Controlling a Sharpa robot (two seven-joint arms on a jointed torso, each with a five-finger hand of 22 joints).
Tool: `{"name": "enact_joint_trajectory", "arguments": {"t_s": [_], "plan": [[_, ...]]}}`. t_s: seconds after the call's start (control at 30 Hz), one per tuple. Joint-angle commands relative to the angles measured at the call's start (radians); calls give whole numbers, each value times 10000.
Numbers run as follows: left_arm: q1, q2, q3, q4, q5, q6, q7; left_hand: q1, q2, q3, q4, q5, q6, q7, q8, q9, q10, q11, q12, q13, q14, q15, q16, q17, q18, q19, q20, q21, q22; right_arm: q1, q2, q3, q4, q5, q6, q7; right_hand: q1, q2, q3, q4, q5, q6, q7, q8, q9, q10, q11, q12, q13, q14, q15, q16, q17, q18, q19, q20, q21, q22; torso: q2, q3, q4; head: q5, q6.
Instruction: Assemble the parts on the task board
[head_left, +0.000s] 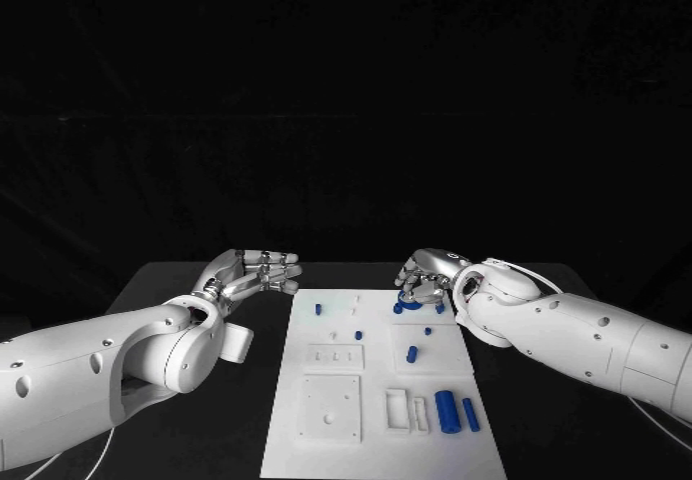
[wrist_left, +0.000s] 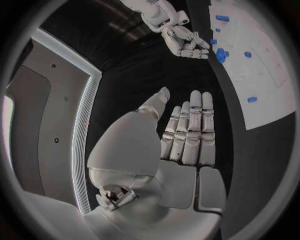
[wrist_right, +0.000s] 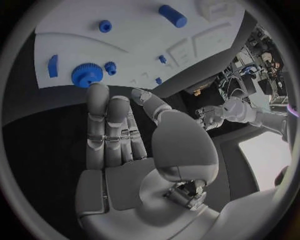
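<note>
The left hand (head_left: 257, 272) hovers above the black table (head_left: 188, 285) just off the left edge of the task board (head_left: 378, 400), near its far corner. Its fingers (wrist_left: 190, 130) lie straight and side by side with the thumb a little apart, and it holds nothing.

The task board lies in the middle of the table, long side running away from the robot. Small blue parts dot it: a short peg (head_left: 319, 310) near the left edge, another peg (head_left: 358, 335) further in, and a slanted one (head_left: 413, 353) near the middle. Two longer blue cylinders (head_left: 457, 412) lie side by side at the near right, just beside some white recessed blocks (head_left: 330, 407).

At the board's far right edge sits a blue gear (wrist_right: 85, 75) with a smaller gear (wrist_right: 110, 67) beside it (the toothed rims are plain in the right wrist view). The right hand (head_left: 427, 281) is over that corner, fingers (wrist_right: 109, 125) extended and empty, one fingertip reaching the big gear's rim; whether it actually touches I cannot tell.
</note>
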Motion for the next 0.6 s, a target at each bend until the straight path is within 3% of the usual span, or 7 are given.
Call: {"name": "enact_joint_trajectory", "arguments": {"t_s": [0.03,0.23,0.6], "plan": [[67,-7,19,75,-76,392,112,-73,1,-23,-22,-14,-70,-1,32,6,-73,-14,-1,-1,-72,3,1,-13,34,-89,-6,21,4,10,3,6,43,-665,135,-105,-92,-78,138,-19,150,137,6,-14,10,201,-46,20,11,-33,-7,34,20,-46,-126,-20,196,338,138,9,38,-34,15],[106,4,23,64,-76,458,77,-62,12,-44,-34,-28,-132,6,27,3,-120,-2,-1,-1,-97,16,-26,-14,37,-112,12,5,-12,9,5,5,147,-997,247,-189,-126,-143,515,-87,361,169,-4,-11,13,-60,30,14,-19,-23,-16,278,137,155,-28,-39,294,751,216,12,51,-97,61],[119,49,24,9,-75,587,-3,-62,32,-109,-51,-44,-252,13,23,-2,-223,19,-3,-1,-124,38,-72,-15,46,-122,37,-33,-58,4,194,3,-1,-1636,378,-251,-177,-247,679,-35,473,203,20,-11,15,-1053,290,4,-57,-77,162,443,4,531,189,169,-640,302,374,27,88,-153,146]]}}
